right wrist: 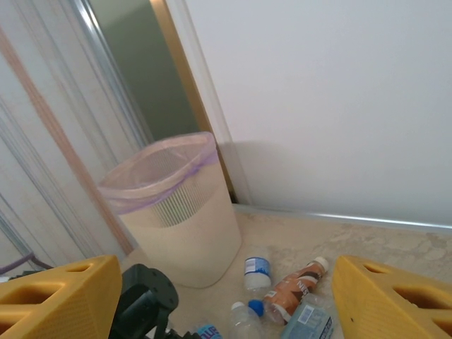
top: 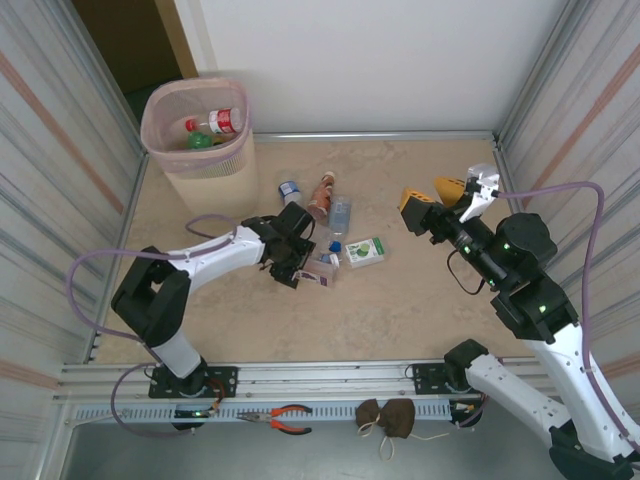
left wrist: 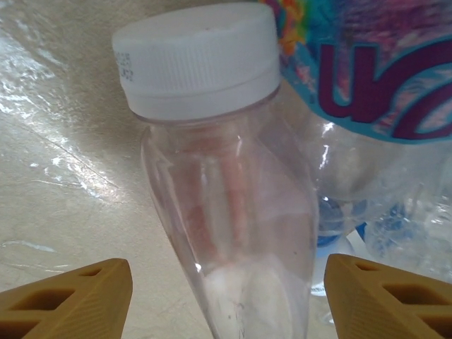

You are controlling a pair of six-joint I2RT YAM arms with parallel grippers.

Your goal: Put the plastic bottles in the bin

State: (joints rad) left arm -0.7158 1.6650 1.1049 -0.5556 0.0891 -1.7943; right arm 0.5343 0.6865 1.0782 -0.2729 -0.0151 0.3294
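As far as I could judge, most of the job was left to do. The bin (top: 205, 182) stood in the far left corner of the table (top: 400, 310). In it I could make out two of the plastic bottles, a red-labelled bottle (top: 225, 122) and a green bottle (top: 200, 140) beside it.

The others lay loose around the middle of the table. There was a blue-labelled bottle (top: 290, 188), an orange-labelled bottle (top: 321, 195) just beside it, a blue-capped bottle (top: 340, 215) next to that, and a green-and-white box (top: 365, 252) nearer my side.

My left gripper (left wrist: 226, 296) was down at the near edge of that cluster. Its fingers stood apart on either side of a clear white-capped bottle (left wrist: 226, 212), with a gap on each side, so nothing was clamped. That bottle lay against a purple-lettered bottle (left wrist: 374, 78).

My right gripper (top: 432, 197) hung raised toward the table's right edge, fingers wide apart and holding nothing.

I reckoned the closing, the lift and the carry to the bin were all to come for this bottle, then the same for each of the rest.
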